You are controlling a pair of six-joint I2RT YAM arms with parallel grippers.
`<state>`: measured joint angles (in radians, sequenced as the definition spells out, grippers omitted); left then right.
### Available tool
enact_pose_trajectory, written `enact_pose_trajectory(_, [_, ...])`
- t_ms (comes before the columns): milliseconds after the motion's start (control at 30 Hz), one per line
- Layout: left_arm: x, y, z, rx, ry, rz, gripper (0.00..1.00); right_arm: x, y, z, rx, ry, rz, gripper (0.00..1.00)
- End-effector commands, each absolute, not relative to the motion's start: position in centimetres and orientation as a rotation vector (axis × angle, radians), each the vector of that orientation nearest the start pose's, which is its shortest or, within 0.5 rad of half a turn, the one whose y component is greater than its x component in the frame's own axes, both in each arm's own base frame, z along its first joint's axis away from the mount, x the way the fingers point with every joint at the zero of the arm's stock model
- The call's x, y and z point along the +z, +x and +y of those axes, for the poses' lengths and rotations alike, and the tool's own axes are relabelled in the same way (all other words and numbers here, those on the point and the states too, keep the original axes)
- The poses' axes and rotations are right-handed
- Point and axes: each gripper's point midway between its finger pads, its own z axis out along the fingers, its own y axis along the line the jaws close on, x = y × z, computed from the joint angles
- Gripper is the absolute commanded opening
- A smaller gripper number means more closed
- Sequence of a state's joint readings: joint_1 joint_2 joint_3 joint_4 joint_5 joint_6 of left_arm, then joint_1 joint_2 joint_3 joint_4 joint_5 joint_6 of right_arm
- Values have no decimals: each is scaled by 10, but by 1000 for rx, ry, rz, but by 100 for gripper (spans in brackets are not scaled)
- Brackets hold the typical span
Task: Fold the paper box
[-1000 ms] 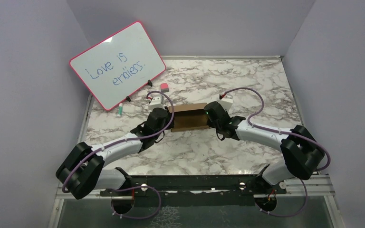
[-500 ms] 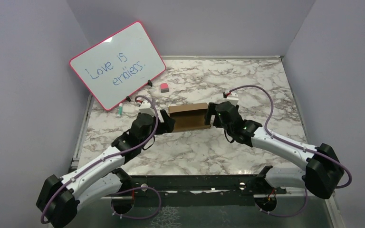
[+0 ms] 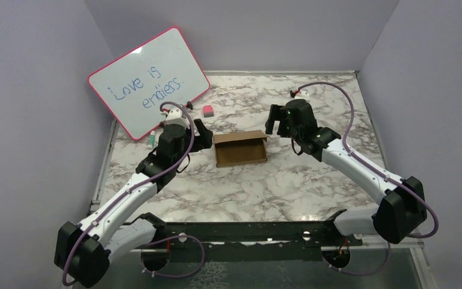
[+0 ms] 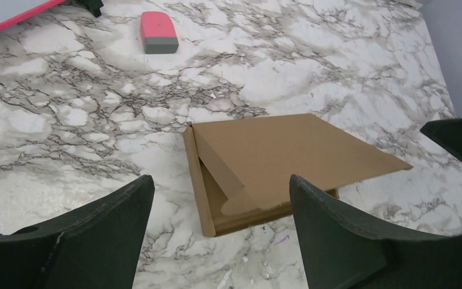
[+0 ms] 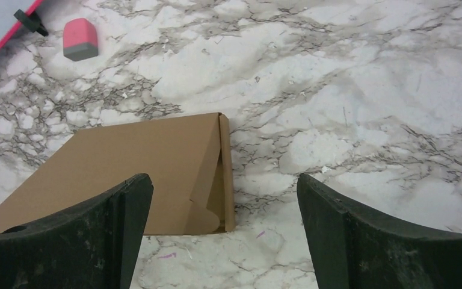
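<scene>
The paper box [image 3: 240,150] is a shallow brown cardboard box lying flat on the marble table [image 3: 313,96]. Its lid is half lowered, with the side flaps loose. My left gripper [image 3: 203,137] hovers just off its left end, open and empty. My right gripper [image 3: 275,125] hangs above and behind its right end, also open and empty. The left wrist view shows the paper box [image 4: 277,156] ahead of my left gripper [image 4: 219,179], lid angled over the tray. In the right wrist view, the paper box [image 5: 144,162] lies below my right gripper [image 5: 224,177]. Neither gripper touches it.
A pink-rimmed whiteboard [image 3: 149,81] leans at the back left, with a pink eraser [image 3: 207,110] and a green marker [image 3: 151,139] near its foot. Lilac walls close in the table on three sides. The dark mounting rail [image 3: 246,232] runs along the near edge.
Both grippers were shut on the box's two ends. They have opened and drawn back and upward, leaving the box on the table.
</scene>
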<state>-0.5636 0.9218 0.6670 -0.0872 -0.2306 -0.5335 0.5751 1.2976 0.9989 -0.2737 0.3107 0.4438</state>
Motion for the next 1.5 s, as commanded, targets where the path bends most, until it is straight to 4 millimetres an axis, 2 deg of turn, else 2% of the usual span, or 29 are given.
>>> enact_pose_trajectory(0, [205, 321, -176, -601, -109, 1954, 80, 183, 357, 199, 341, -20, 2182, 93])
enact_pose_trajectory(200, [176, 326, -191, -673, -96, 2016, 72, 155, 359, 206, 342, -46, 2241, 87])
enact_pose_trajectory(367, [160, 319, -194, -695, -86, 2050, 68, 128, 344, 208, 378, -75, 2305, 83])
enact_pose_trajectory(633, [120, 301, -195, -737, -102, 2130, 63, 92, 320, 206, 423, -85, 2373, 74])
enact_pose_trajectory(967, [88, 290, -197, -759, -104, 2200, 61, 69, 313, 208, 439, -94, 2409, 70])
enact_pose_trajectory(1167, [69, 290, -197, -731, -95, 2250, 60, 52, 309, 204, 434, -87, 2419, 63])
enact_pose_trajectory(1467, [41, 287, -189, -654, -75, 2317, 47, 31, 301, 205, 454, -85, 2446, 57])
